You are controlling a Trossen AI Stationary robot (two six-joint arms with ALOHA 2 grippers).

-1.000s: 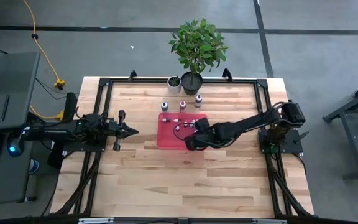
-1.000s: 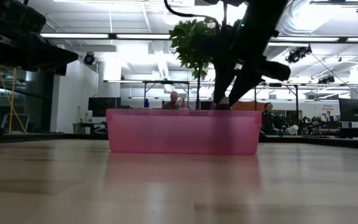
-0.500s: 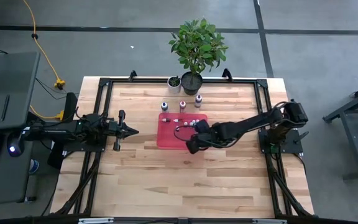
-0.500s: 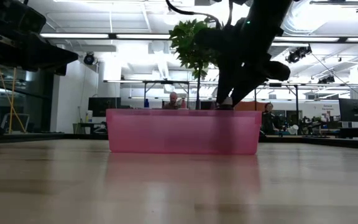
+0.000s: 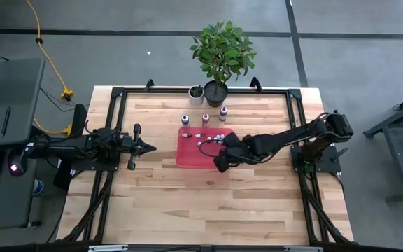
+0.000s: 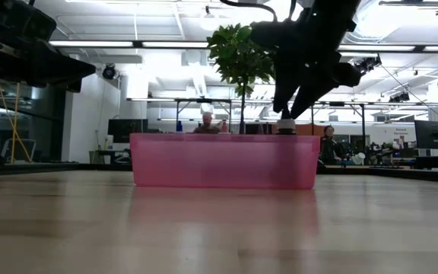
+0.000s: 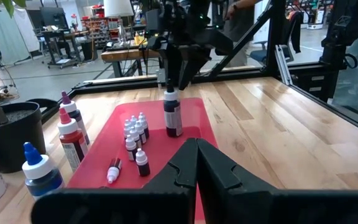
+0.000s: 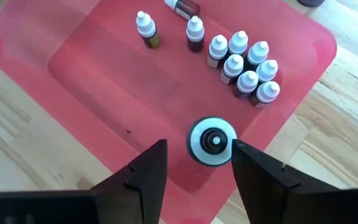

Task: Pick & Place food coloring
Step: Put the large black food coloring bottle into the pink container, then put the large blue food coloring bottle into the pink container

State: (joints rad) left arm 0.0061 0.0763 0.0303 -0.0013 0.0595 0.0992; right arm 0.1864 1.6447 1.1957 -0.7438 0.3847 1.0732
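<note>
A dark-bodied food coloring bottle (image 7: 173,117) with a white cap (image 8: 211,141) stands upright on its base in the red tray (image 5: 191,155), near the tray's right end. My right gripper (image 8: 197,152) is open just above it, one finger on either side of the cap, touching nothing; in the low view (image 6: 291,106) the cap (image 6: 285,125) shows below the fingertips. Several tiny white-capped bottles (image 8: 241,62) stand clustered in the tray, and one (image 7: 113,169) lies on its side. My left gripper (image 5: 150,147) is shut and empty left of the tray.
Three larger bottles (image 5: 205,117) stand on the table behind the tray, with blue (image 7: 39,171), red (image 7: 70,140) and purple (image 7: 70,111) tops. A potted plant (image 5: 219,52) and a small white pot (image 5: 196,92) stand at the far edge. Bare wood lies near the front.
My right gripper has gone up a little and toward the table's right edge. The dark-bodied bottle stays standing in the tray, and its white cap now shows below the fingertips.
</note>
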